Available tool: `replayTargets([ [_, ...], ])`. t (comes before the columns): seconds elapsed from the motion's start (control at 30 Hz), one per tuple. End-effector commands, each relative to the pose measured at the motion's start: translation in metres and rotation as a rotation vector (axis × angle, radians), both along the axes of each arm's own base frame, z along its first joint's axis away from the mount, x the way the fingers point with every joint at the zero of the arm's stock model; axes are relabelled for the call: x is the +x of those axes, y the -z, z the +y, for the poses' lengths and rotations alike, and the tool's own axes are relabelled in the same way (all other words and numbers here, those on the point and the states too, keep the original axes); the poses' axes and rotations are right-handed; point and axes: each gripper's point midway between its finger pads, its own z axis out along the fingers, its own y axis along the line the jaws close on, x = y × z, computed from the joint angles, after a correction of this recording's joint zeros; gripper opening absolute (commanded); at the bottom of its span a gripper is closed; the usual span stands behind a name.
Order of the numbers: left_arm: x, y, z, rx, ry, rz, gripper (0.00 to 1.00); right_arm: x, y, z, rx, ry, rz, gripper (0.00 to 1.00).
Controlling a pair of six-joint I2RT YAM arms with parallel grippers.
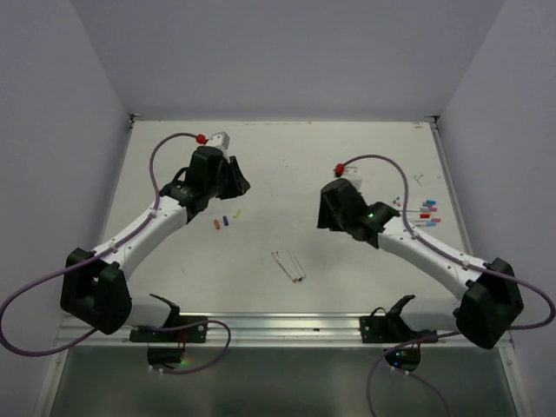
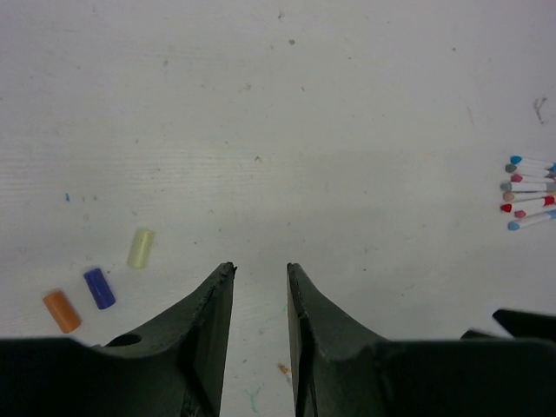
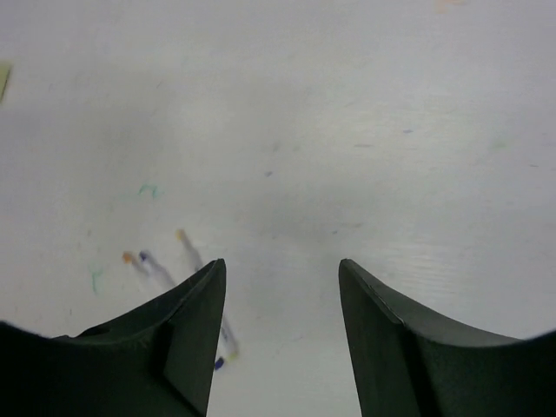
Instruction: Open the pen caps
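Three short cylindrical plastic caps, the orange cap (image 2: 62, 310), purple cap (image 2: 99, 287) and pale yellow cap (image 2: 140, 248), lie in a diagonal row on the white table (image 2: 347, 104). They sit near the left gripper (image 2: 261, 271), off to its left side, not touching it. The jaws of that gripper are narrowly parted and empty. The right gripper (image 3: 280, 265) is partly open and empty, with thin white pen bodies (image 3: 191, 254) lying beside one finger.
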Motion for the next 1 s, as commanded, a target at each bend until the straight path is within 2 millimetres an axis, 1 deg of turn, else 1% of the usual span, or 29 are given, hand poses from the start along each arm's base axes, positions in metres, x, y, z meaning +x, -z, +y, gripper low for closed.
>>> replayTargets([
  [0.0,-0.015,-0.02,-0.024,-0.097,0.119,-0.059,0.34,0.031,-0.015,-0.109,-0.025,0.435,0.005,0.57],
  [0.03,-0.019,-0.023,-0.031,-0.124,0.154,-0.069,0.37,0.035,-0.017,-0.127,-0.028,0.499,-0.006,0.56],
  [0.07,-0.018,-0.032,-0.039,-0.165,0.192,-0.114,0.41,0.037,-0.018,-0.142,-0.027,0.549,-0.012,0.56],
  [0.1,-0.028,-0.033,-0.047,-0.206,0.239,-0.107,0.48,0.041,-0.015,-0.171,-0.033,0.651,-0.003,0.55],
  [0.17,-0.032,-0.045,-0.053,-0.245,0.275,-0.144,0.53,0.044,-0.003,-0.191,-0.012,0.713,0.049,0.53],
  [0.2,-0.038,-0.045,-0.057,-0.256,0.3,-0.141,0.54,0.045,0.003,-0.213,-0.003,0.783,0.07,0.53],
  [0.27,-0.043,-0.054,-0.06,-0.274,0.326,-0.167,0.55,0.049,0.011,-0.227,0.014,0.819,0.103,0.51],
  [0.3,-0.048,-0.054,-0.062,-0.282,0.35,-0.169,0.57,0.051,0.018,-0.242,0.012,0.863,0.126,0.51],
  [0.37,-0.052,-0.058,-0.064,-0.29,0.375,-0.184,0.6,0.057,0.022,-0.25,0.021,0.882,0.128,0.51],
  [0.4,-0.056,-0.059,-0.065,-0.293,0.393,-0.195,0.64,0.058,0.029,-0.261,0.022,0.918,0.148,0.51],
  [0.43,-0.058,-0.06,-0.065,-0.291,0.405,-0.204,0.67,0.059,0.032,-0.265,0.027,0.93,0.154,0.51],
  [0.47,-0.058,-0.069,-0.066,-0.302,0.42,-0.251,0.72,0.061,0.035,-0.272,0.031,0.952,0.159,0.52],
  [0.5,-0.058,-0.066,-0.065,-0.289,0.422,-0.256,0.73,0.063,0.038,-0.273,0.038,0.953,0.165,0.53],
  [0.53,-0.059,-0.065,-0.063,-0.28,0.423,-0.259,0.74,0.064,0.046,-0.277,0.026,0.961,0.189,0.53],
  [0.6,-0.06,-0.067,-0.062,-0.275,0.429,-0.264,0.75,0.065,0.05,-0.287,0.022,0.981,0.195,0.54],
  [0.63,-0.062,-0.066,-0.063,-0.279,0.433,-0.258,0.76,0.064,0.056,-0.291,0.015,0.991,0.211,0.54],
  [0.7,-0.068,-0.07,-0.064,-0.301,0.444,-0.253,0.78,0.066,0.059,-0.299,0.014,1.0,0.205,0.54],
  [0.77,-0.073,-0.08,-0.065,-0.328,0.462,-0.277,0.79,0.065,0.063,-0.31,0.011,1.021,0.209,0.54],
  [0.83,-0.073,-0.084,-0.066,-0.336,0.465,-0.284,0.79,0.064,0.066,-0.314,0.021,1.027,0.218,0.54],
  [0.97,-0.071,-0.081,-0.068,-0.32,0.474,-0.27,0.79,0.064,0.071,-0.325,0.038,1.039,0.218,0.53],
])
